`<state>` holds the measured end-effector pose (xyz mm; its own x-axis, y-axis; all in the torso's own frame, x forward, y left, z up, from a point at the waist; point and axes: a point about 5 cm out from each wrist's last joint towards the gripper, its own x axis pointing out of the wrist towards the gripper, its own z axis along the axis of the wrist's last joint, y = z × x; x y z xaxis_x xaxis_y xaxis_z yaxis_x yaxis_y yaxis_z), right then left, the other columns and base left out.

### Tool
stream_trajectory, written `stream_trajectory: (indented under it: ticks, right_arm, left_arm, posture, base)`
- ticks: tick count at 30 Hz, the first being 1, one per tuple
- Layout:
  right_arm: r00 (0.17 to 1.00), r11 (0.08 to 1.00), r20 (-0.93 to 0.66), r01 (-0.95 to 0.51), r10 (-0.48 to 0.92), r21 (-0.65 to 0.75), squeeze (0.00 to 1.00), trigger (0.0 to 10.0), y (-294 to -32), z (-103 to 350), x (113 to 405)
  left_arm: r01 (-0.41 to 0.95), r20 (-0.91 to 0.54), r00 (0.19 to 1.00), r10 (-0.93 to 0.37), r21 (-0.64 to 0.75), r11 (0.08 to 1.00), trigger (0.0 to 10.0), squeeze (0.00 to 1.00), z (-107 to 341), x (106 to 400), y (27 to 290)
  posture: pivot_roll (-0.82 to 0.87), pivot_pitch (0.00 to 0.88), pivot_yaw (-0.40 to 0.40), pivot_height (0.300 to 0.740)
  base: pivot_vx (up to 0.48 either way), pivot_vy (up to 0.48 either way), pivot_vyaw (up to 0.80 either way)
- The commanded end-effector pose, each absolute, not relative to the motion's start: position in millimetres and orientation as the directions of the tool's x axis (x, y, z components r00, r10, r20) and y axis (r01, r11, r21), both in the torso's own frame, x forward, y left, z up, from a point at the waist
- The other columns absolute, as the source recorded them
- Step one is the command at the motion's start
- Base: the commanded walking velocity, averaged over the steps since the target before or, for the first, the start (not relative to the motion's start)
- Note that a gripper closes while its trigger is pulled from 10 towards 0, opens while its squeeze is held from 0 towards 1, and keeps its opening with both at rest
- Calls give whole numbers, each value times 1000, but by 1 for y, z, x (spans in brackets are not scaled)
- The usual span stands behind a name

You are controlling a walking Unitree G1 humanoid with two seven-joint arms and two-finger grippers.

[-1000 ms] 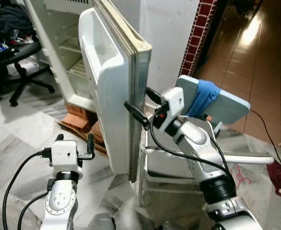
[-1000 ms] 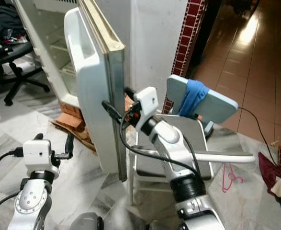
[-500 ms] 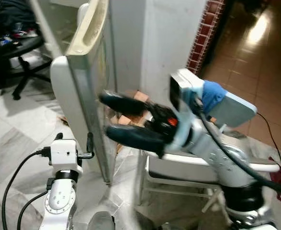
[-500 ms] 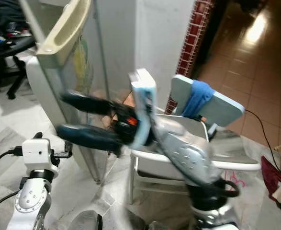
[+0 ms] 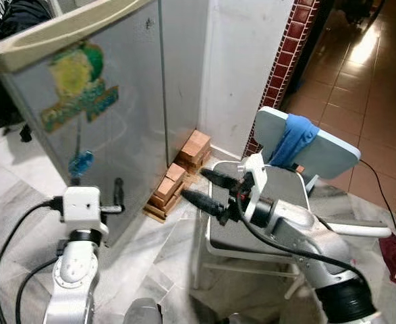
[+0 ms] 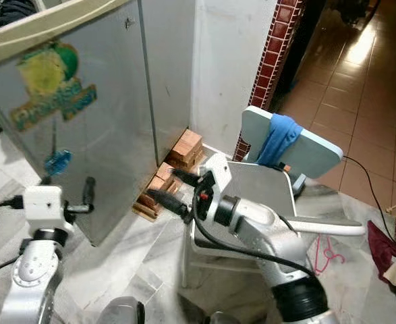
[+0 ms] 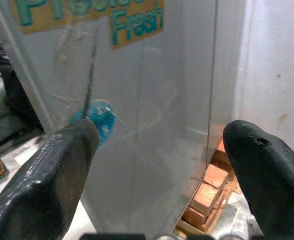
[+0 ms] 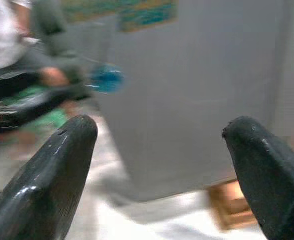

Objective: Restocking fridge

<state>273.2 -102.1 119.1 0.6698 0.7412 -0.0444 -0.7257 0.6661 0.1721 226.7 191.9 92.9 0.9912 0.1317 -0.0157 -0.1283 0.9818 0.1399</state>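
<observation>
The grey fridge door (image 5: pixel 127 128) is swung nearly shut, its outer face towards me with a green and yellow sticker (image 5: pixel 76 84) and a small blue one (image 5: pixel 81 163). My right gripper (image 5: pixel 194 184) is open and holds nothing. It hangs in front of the chair seat, pointing left at the bricks under the fridge, clear of the door. My left gripper (image 5: pixel 117 197) sits low at the left, close to the door's face. In the left wrist view its fingers (image 7: pixel 61 165) stand wide apart, so it is open, with the door straight ahead.
A folding chair (image 5: pixel 319 152) with a light blue back and a blue cloth (image 5: pixel 293 138) stands right of the fridge. Stacked bricks (image 5: pixel 184 162) prop the fridge base. Behind are a white wall (image 5: pixel 238 67) and a red brick pillar (image 5: pixel 289 47). A pink hanger (image 6: pixel 326 253) lies on the floor.
The fridge door has swung from wide open to nearly shut. My right gripper has come off the door's edge and dropped low in front of the chair. The left arm has barely moved.
</observation>
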Motion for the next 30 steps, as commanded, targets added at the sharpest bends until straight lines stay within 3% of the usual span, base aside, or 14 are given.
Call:
stream_trajectory:
  ticks: [1, 7, 18, 26, 30]
  right_arm:
    - [753, 751, -24, -653, 658, 96, 0, 10000, -111, 121, 279]
    - [881, 881, 38, -473, 472, 15, 0, 10000, -122, 119, 288]
    - [929, 932, 74, -363, 362, 0, 0, 10000, -134, 117, 293]
    - [962, 963, 59, -270, 268, 25, 0, 10000, -144, 109, 290]
    - [958, 960, 72, -279, 277, 23, 0, 10000, -138, 106, 289]
  left_arm:
    - [-139, -52, 988, 147, 136, 981, 10000, 0, 87, 224, 193]
    - [-115, -67, 990, 123, 109, 987, 10000, 0, 81, 223, 181]
    - [-35, -8, 999, 36, 134, 990, 10000, 0, 91, 233, 165]
    - [-58, 28, 998, 55, 142, 988, 10000, 0, 97, 229, 169]
    - [-43, 28, 999, 40, 124, 991, 10000, 0, 96, 231, 161]
  posture:
    - [144, 68, -18, 740]
    - [116, 63, -15, 740]
    - [103, 71, -26, 740]
    - [107, 95, -6, 740]
    - [112, 71, 10, 740]
  base:
    - [0, 0, 0]
    - [0, 228, 0]
    - [0, 448, 0]
    - [0, 480, 0]
    - [0, 480, -800]
